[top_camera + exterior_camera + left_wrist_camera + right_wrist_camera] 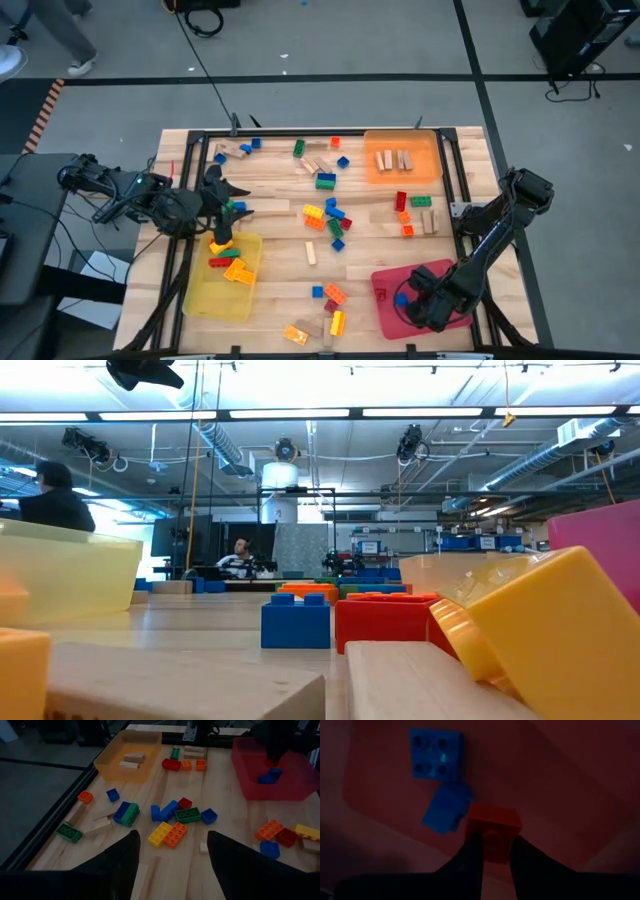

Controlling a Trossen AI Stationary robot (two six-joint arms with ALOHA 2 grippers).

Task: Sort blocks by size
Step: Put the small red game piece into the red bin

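My right gripper [415, 305] hangs over the red tray [445, 275] at the table's near right, pointing down, shut on a small red block [492, 825]. Two blue blocks [436, 752] [447, 809] lie on the tray floor beside it. My left gripper [172, 855] stands open and holds nothing, raised over the far edge of the yellow tray [205, 295] at the left. Several loose blocks [330, 215] in many colours lie on the table's middle. My right gripper pinches the small red block between its two fingers, on two opposite sides [495, 842]. The fingers come from above, pointing down into the red tray. Whether the block rests on the tray floor or hangs just above it, I cannot tell.
The yellow tray holds red, yellow and orange blocks [230, 265]. An orange tray [425, 170] at the far right holds tan wooden pieces [393, 159]. More blocks lie near the front edge [325, 310] and along the far edge [235, 150]. A dark metal frame [455, 180] borders the table.
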